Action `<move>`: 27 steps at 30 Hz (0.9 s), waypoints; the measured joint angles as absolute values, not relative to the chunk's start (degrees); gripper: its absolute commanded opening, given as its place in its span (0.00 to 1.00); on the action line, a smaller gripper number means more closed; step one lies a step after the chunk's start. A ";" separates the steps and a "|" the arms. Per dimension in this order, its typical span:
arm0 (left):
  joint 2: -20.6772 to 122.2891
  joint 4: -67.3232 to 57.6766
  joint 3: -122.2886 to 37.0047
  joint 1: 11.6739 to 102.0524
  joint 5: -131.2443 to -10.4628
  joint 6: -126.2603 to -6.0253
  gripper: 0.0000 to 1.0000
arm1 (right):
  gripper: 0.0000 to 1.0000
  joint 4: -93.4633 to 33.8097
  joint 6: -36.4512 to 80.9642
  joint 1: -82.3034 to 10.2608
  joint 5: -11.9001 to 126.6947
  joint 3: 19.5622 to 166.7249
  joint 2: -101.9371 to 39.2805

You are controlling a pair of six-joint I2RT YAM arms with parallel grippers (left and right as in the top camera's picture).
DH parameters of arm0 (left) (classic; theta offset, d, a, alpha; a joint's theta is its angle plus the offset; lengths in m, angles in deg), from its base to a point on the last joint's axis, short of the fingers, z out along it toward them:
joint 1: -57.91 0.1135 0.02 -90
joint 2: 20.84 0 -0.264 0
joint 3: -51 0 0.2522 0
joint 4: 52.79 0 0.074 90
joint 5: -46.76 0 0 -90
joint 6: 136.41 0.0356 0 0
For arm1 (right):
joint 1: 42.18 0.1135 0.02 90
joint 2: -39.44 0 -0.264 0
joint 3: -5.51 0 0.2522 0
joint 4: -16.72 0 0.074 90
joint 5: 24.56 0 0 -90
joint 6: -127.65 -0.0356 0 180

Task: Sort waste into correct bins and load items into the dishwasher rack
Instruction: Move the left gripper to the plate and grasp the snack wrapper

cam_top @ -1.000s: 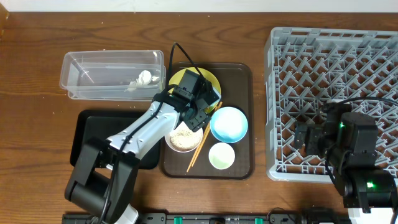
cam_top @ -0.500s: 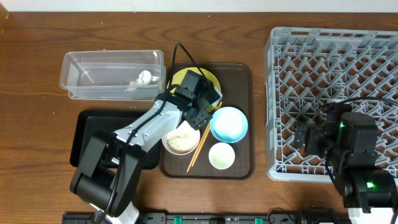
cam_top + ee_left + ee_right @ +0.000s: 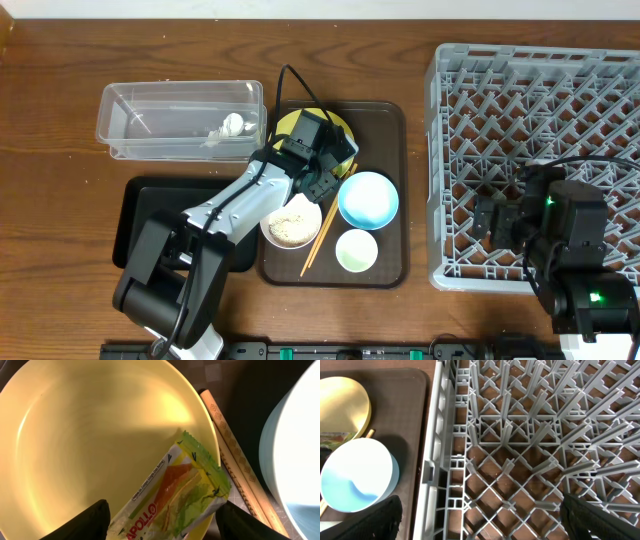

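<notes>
Left gripper [image 3: 162, 527]: fingers spread apart low over the yellow plate [image 3: 90, 425], one on each side of the wrapper [image 3: 175, 490], which lies between them; I cannot tell whether they touch it.
Clear tub [image 3: 180, 120]: far left on the bench [image 3: 60, 60], with a crumpled tissue [image 3: 232, 124] at its right end.
Black tray [image 3: 140, 215]: just in front of the tub, partly under the left arm.
Serving tray [image 3: 390, 115]: dark brown, mid-bench, carrying all the dishes.
Plate: at the back left of the serving tray, mostly hidden from above by the wrist.
Wrapper: flat on the plate's right side near the rim. In the wrist view its long axis runs diagonally from lower left to upper right, the jagged green end pointing at the chopsticks [image 3: 235, 465].
Chopsticks: just beside the plate's rim, slanting between the plate and the blue bowl [image 3: 368, 198], close to the right finger.
White bowl [image 3: 300, 243]: front left of the serving tray, rice [image 3: 290, 228] inside, touching the chopsticks.
Green cup [image 3: 356, 250]: in front of the blue bowl.
Rack [image 3: 540, 100]: large grey grid at the right.
Right gripper [image 3: 485, 527]: fingers wide apart, holding nothing, above the rack's left edge.
</notes>
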State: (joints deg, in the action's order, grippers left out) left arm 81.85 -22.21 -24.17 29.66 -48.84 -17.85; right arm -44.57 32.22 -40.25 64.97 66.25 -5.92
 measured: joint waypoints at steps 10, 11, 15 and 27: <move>84.91 -22.39 -24.17 29.66 -48.82 -17.92 0.54 | 0.99 -44.57 32.20 -40.25 64.97 66.25 -5.92; 85.29 -22.41 -24.17 29.66 -48.84 -18.00 0.52 | 0.99 -44.57 32.20 -40.25 64.97 66.25 -5.92; 85.92 -22.80 -24.17 29.66 -48.84 -18.00 0.37 | 0.99 -44.57 32.22 -40.25 64.97 66.25 -5.92; 85.92 -24.75 -24.17 29.60 -48.91 -18.05 0.11 | 0.99 -44.57 32.20 -40.25 64.97 66.25 -5.92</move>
